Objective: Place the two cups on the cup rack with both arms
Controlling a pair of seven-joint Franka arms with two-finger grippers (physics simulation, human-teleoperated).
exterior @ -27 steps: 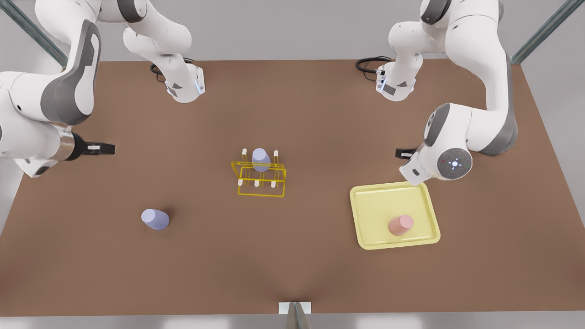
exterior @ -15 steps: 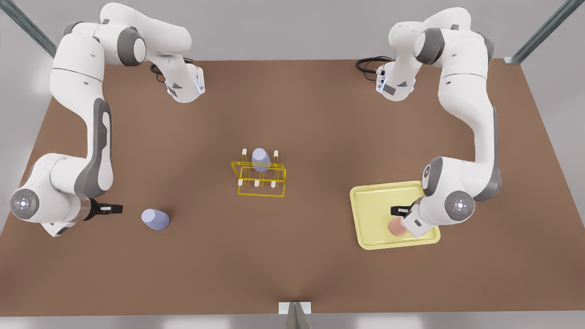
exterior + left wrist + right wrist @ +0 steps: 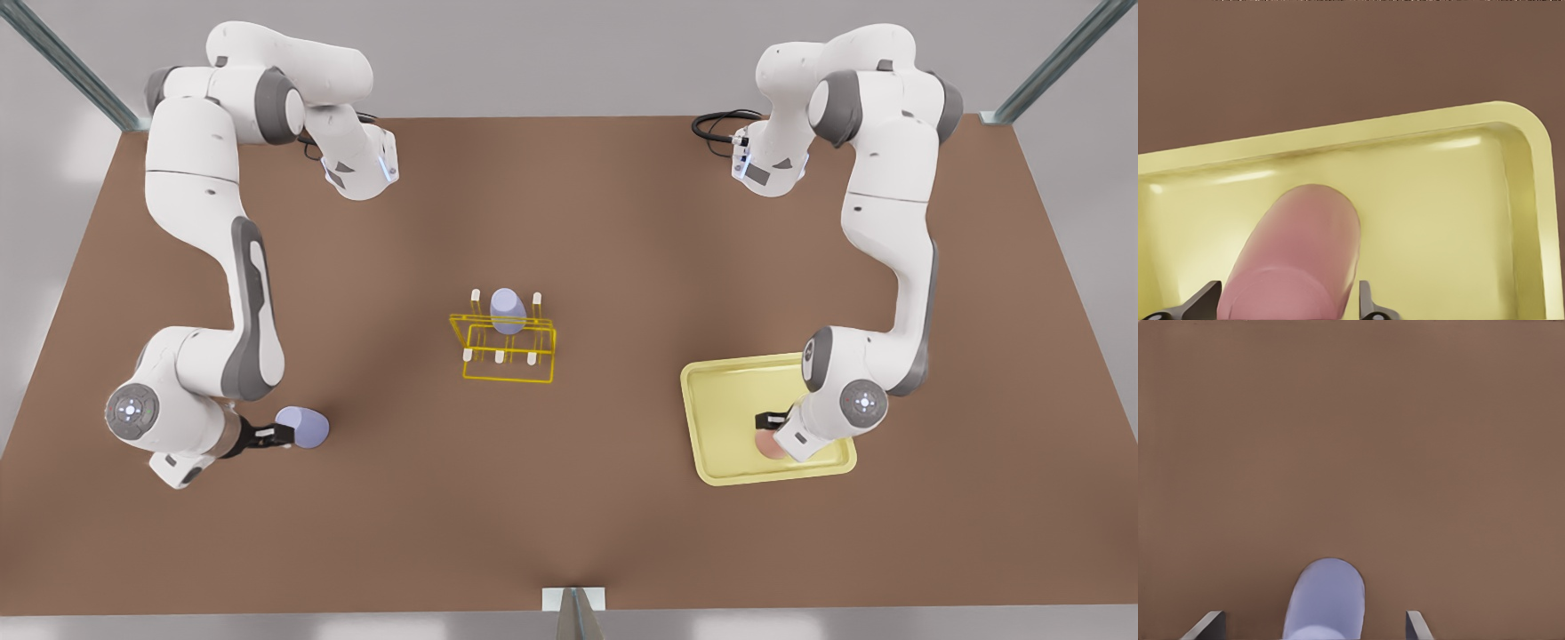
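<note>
**Both cups straddled by open fingers**

In its wrist view, the left gripper (image 3: pixel 1285 303) is seen spread around the pink cup (image 3: pixel 1295 257) in the tray (image 3: pixel 1511 167). The right gripper (image 3: pixel 1315 627) is spread wider around the lavender cup (image 3: pixel 1326 597). The rack (image 3: pixel 507 347) at the front view's centre is seen bearing another lavender cup (image 3: pixel 507 309).

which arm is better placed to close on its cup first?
Left, narrowly. The left gripper already has its open fingers close on either side of the pink cup in the yellow tray. The right gripper straddles the lavender cup too, but with wider gaps.
</note>
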